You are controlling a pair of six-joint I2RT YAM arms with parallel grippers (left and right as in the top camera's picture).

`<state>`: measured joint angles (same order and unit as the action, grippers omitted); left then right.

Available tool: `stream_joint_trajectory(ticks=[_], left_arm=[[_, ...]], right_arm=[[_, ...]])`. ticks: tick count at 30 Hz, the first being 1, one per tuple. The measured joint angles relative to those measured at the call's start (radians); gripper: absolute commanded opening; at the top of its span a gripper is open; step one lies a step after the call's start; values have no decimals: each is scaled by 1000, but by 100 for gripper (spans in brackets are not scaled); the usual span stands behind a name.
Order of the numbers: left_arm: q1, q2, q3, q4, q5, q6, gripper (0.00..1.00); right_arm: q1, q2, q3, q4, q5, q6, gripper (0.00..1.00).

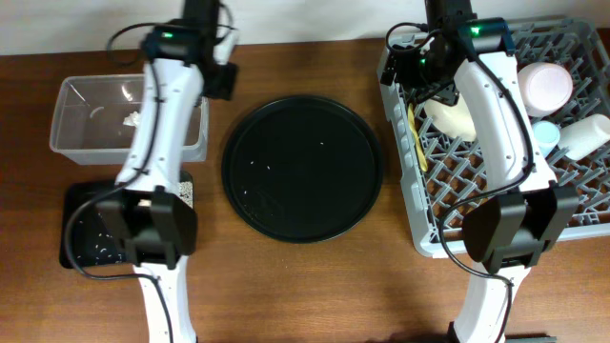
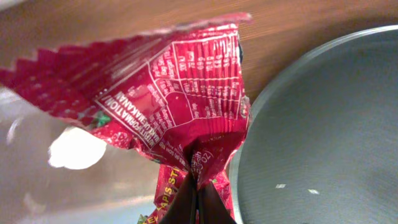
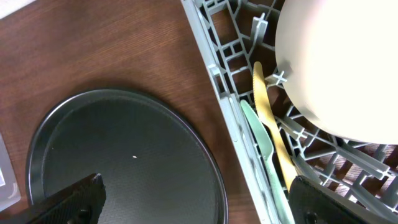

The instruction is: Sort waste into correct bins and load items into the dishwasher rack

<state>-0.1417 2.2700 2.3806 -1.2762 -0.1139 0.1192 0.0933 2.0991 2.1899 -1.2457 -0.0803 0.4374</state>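
Observation:
My left gripper (image 2: 198,193) is shut on the red wrapper (image 2: 168,93) and holds it up between the clear tub (image 2: 62,180) and the round black tray (image 2: 323,124). In the overhead view this gripper (image 1: 221,76) hangs by the right end of the tub (image 1: 71,124), which holds a white tissue scrap (image 1: 133,119). My right gripper (image 3: 199,205) is open and empty over the left wall of the grey rack (image 3: 214,74). The rack holds the cream bowl (image 3: 336,62), a yellow utensil (image 3: 270,118) and a pale blue utensil (image 3: 258,134).
The round black tray (image 1: 302,169) lies mid-table with a few white specks. The shallow black tray (image 1: 86,243), with scattered white grains, sits front left under the left arm. The rack (image 1: 448,229) also holds a pink bowl (image 1: 545,86), a light blue cup (image 1: 545,133) and a white cup (image 1: 583,136).

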Motion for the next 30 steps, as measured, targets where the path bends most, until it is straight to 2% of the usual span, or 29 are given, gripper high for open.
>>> stream_joint_trajectory(ticks=[2,3,4,5,8,12,13,14,21,27,30], left_arm=[[49,0,0,-16,-10,-24,2],[82,0,0,-31,-12,-40,8],[111,0,0,-50,-18,-56,21],[140,0,0,-61,-18,-76,40],[190,0,-2,-61,-18,-106,61],[197,1,-7,-69,-14,-124,65],[196,1,-7,-71,-14,-124,80],[196,1,-5,-80,-13,-125,99],[195,-39,116,-219,20,-132,99],[195,-243,147,-359,35,-140,99],[195,-341,153,-369,35,-142,99]], right_arm=[[0,0,0,0,0,0,98],[0,0,0,0,0,0,98],[0,0,0,0,0,0,98],[0,0,0,0,0,0,98],[0,0,0,0,0,0,98],[0,0,0,0,0,0,98],[0,0,0,0,0,0,98],[0,0,0,0,0,0,98],[0,0,0,0,0,0,98],[0,0,0,0,0,1,98],[0,0,0,0,0,0,98]])
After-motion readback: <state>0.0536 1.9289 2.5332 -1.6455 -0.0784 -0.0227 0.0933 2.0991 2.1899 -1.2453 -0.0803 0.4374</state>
